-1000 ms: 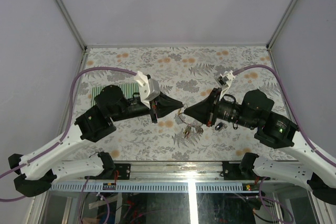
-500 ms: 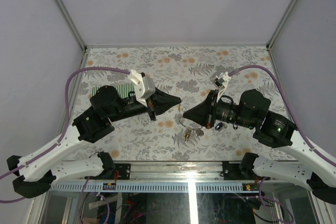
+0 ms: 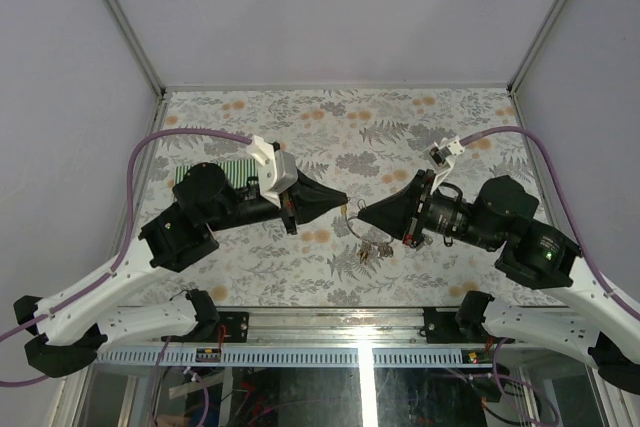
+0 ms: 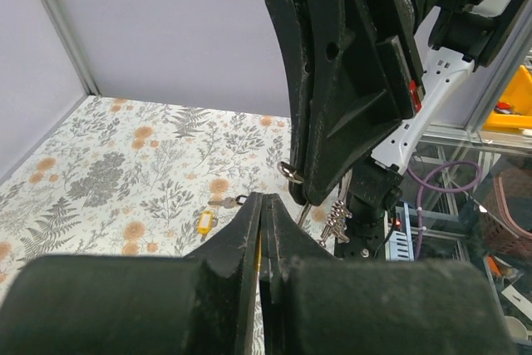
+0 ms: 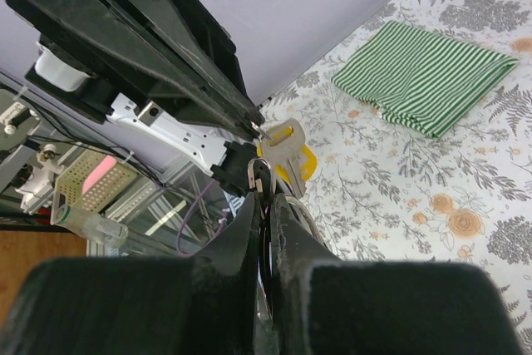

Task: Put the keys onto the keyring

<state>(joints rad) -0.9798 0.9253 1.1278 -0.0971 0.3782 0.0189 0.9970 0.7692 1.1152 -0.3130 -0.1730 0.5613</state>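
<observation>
My left gripper [image 3: 343, 199] and right gripper [image 3: 360, 214] meet tip to tip above the table's middle. The left gripper [image 4: 262, 205] is shut on a silver key with a yellow head [image 5: 287, 151], and a yellow sliver shows between its fingers. The right gripper [image 5: 268, 197] is shut on the thin silver keyring [image 5: 260, 168], with the key's end right at the ring. A bunch of keys [image 3: 370, 247] hangs from the ring below the right gripper, also seen in the left wrist view [image 4: 337, 218].
A green striped cloth [image 3: 215, 169] lies at the left under the left arm, also seen in the right wrist view [image 5: 424, 81]. A yellow-tagged key [image 4: 205, 220] and a key on a small black loop [image 4: 229, 202] lie on the floral table.
The right arm has swung its body to the right and its tip has shifted slightly right. The left gripper's tip has barely moved. Both stay shut.
</observation>
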